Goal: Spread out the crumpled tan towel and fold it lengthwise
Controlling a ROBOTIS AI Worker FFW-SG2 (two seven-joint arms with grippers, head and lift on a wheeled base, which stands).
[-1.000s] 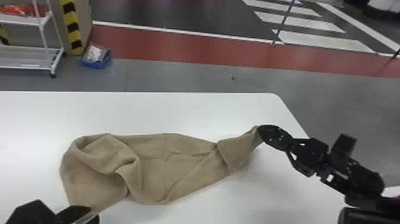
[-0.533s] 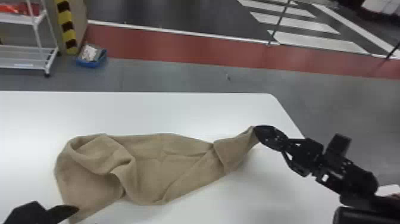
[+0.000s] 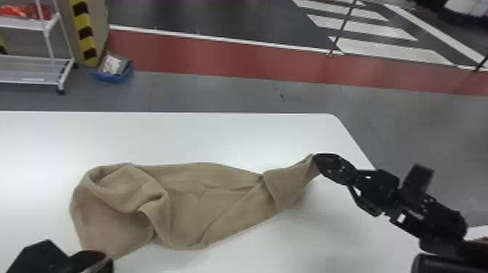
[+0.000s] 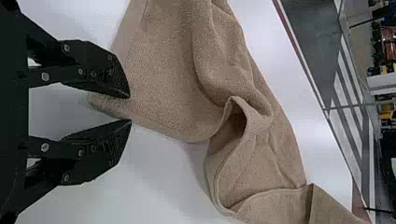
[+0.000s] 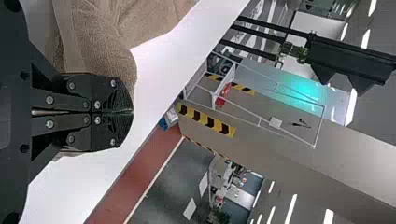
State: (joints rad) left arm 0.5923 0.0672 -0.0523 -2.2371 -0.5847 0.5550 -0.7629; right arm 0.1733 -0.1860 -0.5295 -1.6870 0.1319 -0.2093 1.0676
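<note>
L gripper (image 3: 74, 256) released, fingertips apart by tan towel's (image 3: 221, 203) near L corner. Towel lies rumpled mid-tbl, roughly along white tbl's (image 3: 218, 136) far edge. R gripper (image 3: 315, 159), twd tbl's R edge, clenched on towel's R end. Blue bin (image 3: 112, 77) on flr past far edge.

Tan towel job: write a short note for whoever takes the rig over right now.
Right gripper: shut on the towel's right end.
Left gripper: open, at the towel's near left corner, not gripping.
Tan towel: stretched across the white table, left part rumpled, a flap turned over near the right end.
Done: right end gripped, towel partly spread.
Left: probably grip the left corner, open the folds, then fold lengthwise.
</note>
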